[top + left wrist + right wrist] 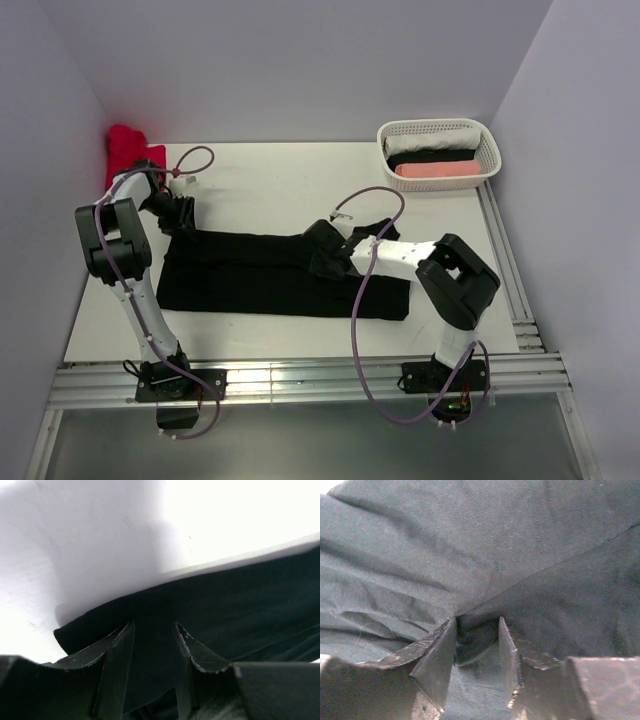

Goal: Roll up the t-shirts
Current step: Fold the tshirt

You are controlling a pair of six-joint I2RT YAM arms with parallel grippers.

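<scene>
Narrowed jaws of the left gripper [154, 625] and right gripper [477, 621] each sit part open over the black t-shirt [250, 285], spread mid-frame on the tabletop [270, 185]; uneven pulls could slip a thin fold free and skew the roll.

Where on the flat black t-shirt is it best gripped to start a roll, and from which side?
Grip the black t-shirt at its left short edge, coming down from the left. It lies flat as a long band, so only an edge can be pinched, and it probably rolls lengthwise.
</scene>
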